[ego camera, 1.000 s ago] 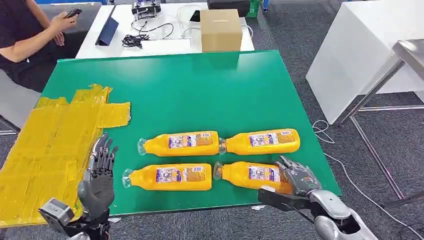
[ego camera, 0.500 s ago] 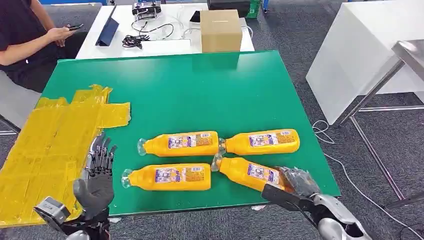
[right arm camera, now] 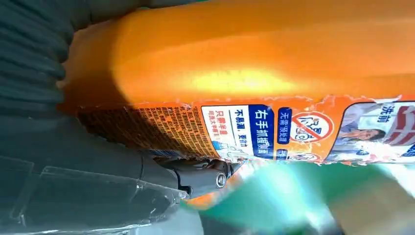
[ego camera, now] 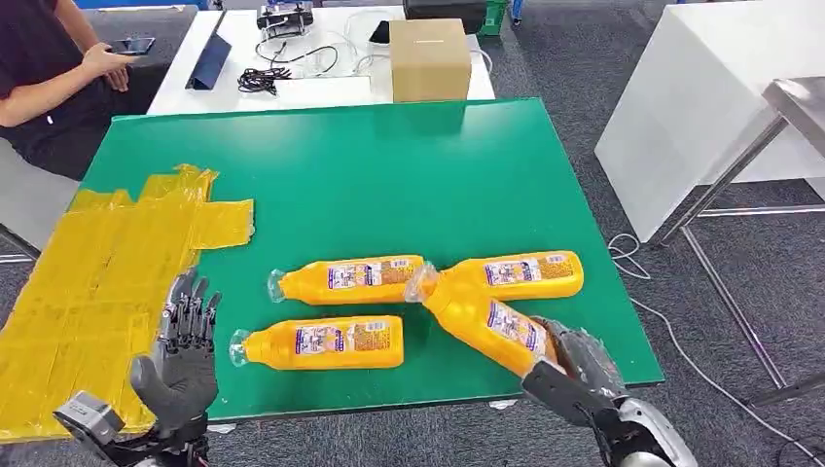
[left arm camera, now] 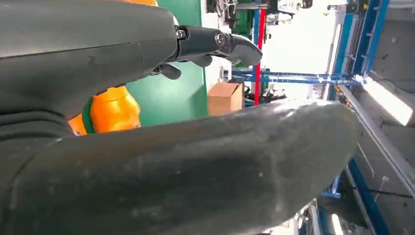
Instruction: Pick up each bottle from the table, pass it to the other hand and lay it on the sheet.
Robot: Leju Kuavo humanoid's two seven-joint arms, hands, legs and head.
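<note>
Now gripping the base of the near-right orange plastic bottle (ego camera: pixel 484 323) with the right hand (ego camera: pixel 572 362), tilting its clear cap up off the green table (ego camera: pixel 389 175), where a second ago lying flat. Holding the left hand (ego camera: pixel 185 355) open, fingers apart, beside the yellow taped sheet (ego camera: pixel 97 282), awaiting handover. Leaving three other orange bottles (ego camera: pixel 345 280) lying.

Head view looks down on the green table (ego camera: pixel 389 175); wrist views sit close.
</note>
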